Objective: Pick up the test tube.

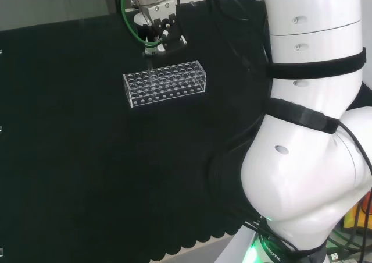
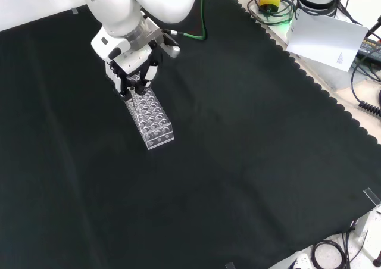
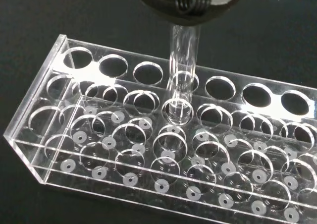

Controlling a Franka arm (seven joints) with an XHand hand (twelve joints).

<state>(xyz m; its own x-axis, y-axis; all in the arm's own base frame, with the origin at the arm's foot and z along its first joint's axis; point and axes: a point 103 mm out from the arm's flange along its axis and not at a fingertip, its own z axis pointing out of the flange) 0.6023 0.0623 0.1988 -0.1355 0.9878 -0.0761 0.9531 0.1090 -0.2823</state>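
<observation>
A clear test tube stands upright, and its rounded lower end is level with a hole in the top plate of the clear plastic rack. Dark fingertips of the hand close round the tube's upper end. In the front view the black and white hand hangs over the far end of the rack, with the tube just below it. The head view shows the hand just beyond the rack, above its far left part. All the other holes in the rack that I can see are empty.
Black cloth covers the bench around the rack. The arm's big white links fill the right of the head view. Past the cloth's scalloped edge in the front view lie cables and a sheet of white paper.
</observation>
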